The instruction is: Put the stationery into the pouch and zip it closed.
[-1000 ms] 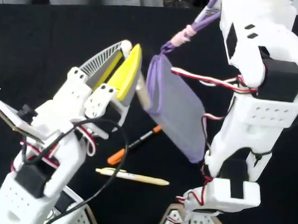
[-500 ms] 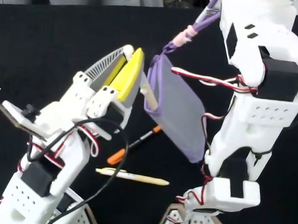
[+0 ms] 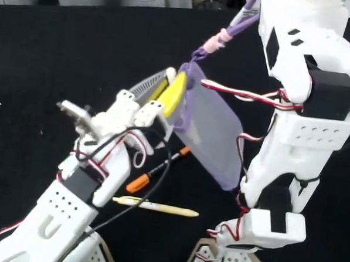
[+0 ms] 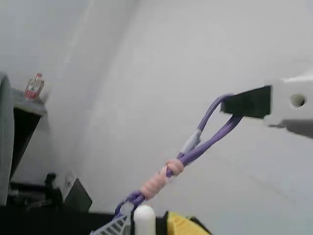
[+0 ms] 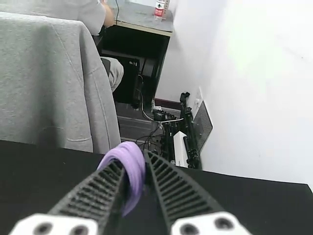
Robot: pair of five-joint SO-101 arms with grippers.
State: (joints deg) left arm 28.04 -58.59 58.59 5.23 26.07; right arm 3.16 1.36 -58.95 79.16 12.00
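Note:
A translucent purple pouch [image 3: 213,130] hangs in the air from its purple strap [image 3: 218,42]. My right gripper [image 5: 133,159] is shut on the strap's loop [image 5: 131,176] high above the table. My left gripper [image 3: 170,87], with its yellow jaw, is pressed against the pouch's upper edge and is opening around a pale stick with a white end [image 3: 171,74]. That white end [image 4: 144,216] also sits between the jaws in the left wrist view, under the strap [image 4: 195,147]. The stick's lower part is hidden at the pouch mouth.
Two pens lie on the black table [image 3: 50,54] under the pouch: an orange-capped black pen [image 3: 155,168] and a pale yellow pen [image 3: 156,207]. The right arm's white body [image 3: 305,114] stands close beside the pouch. The arm bases crowd the near edge.
My left arm has swung toward the pouch, lowering the pale stick at its upper edge. The right arm, strap and both pens have stayed put.

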